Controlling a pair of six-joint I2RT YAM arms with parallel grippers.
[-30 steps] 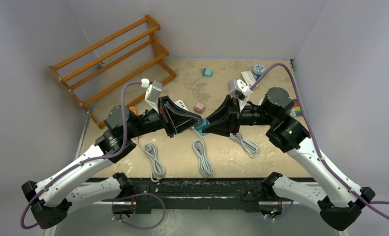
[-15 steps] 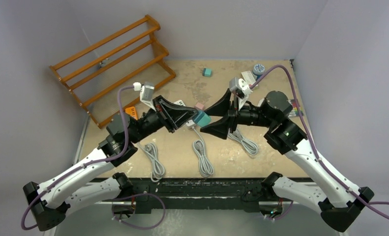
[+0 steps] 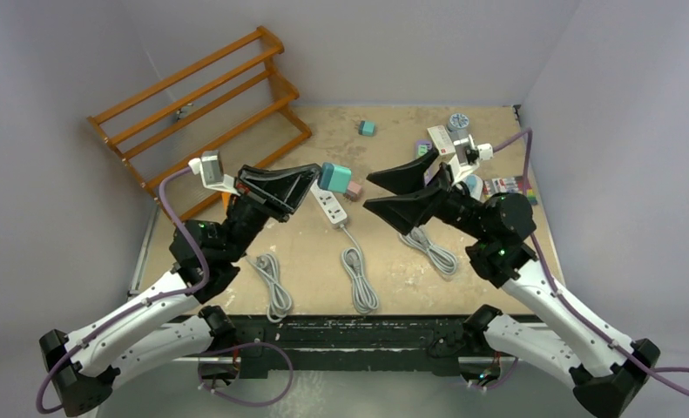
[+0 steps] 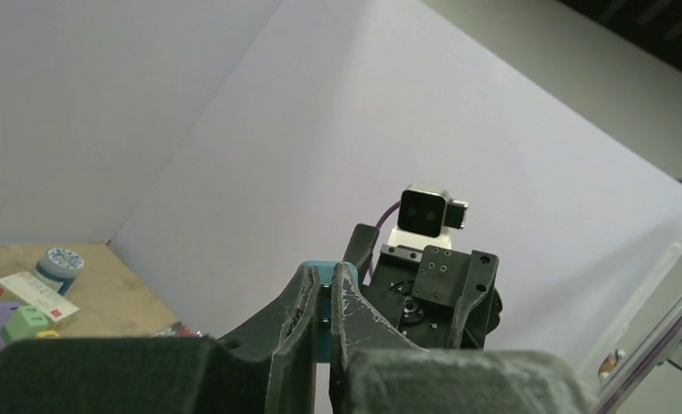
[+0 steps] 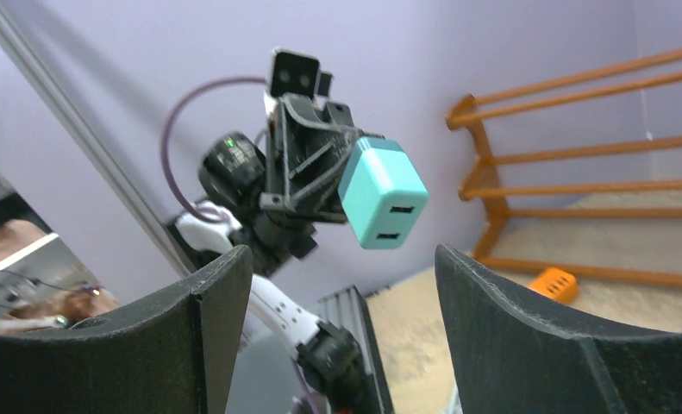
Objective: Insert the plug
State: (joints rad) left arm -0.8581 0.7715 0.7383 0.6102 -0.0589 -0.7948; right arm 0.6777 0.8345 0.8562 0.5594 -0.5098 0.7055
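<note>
The sandy tabletop (image 3: 401, 283) carried a white power strip (image 3: 330, 205) between the left fingers (image 3: 281, 180) and right fingers (image 3: 403, 178), three coiled cables (image 3: 359, 280) on their near side, and a wooden rack (image 3: 184, 76) beyond the left fingers.

Top external: high, behind arm bases, looks down over whole table (image 3: 393, 279). Left wrist, right wrist: close behind own fingers (image 4: 294, 336), facing each other. Shared: teal plug (image 5: 383, 192), centre frame.

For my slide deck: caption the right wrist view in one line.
Left fingers clamp the teal two-port plug, framed between the open right fingers, wooden rack behind.
</note>
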